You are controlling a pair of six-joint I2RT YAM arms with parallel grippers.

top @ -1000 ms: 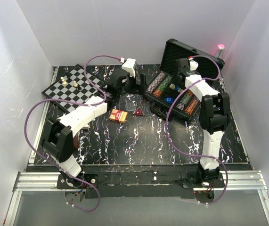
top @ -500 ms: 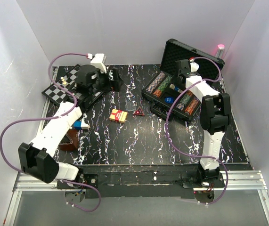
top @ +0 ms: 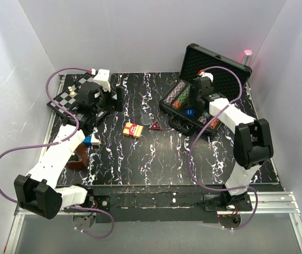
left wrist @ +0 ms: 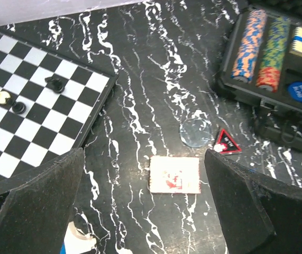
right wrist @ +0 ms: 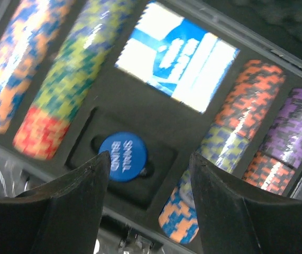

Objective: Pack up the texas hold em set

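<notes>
Right pincer (right wrist: 149, 159), jaws apart and empty, hovers over the blue small-blind disc (right wrist: 121, 156) in the open briefcase (top: 222, 66) at the far-right corner of the tabletop (top: 156, 159). Left pincer (left wrist: 144, 156), spread wide and empty, is beside the chessboard (top: 69, 92).

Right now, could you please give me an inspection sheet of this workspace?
Surface: black white-veined table.
Job's things: briefcase open; chip rows, blue disc and blue card box seated inside; loose card box, greyish disc and red triangle on the table.
Clutter: chessboard with pieces; blue-white block.
Jaws: left jaws open, empty; right jaws open over the blue disc.
Cables: purple cables loop off both arms.
Surroundings: white walls; pink object behind the briefcase.
</notes>
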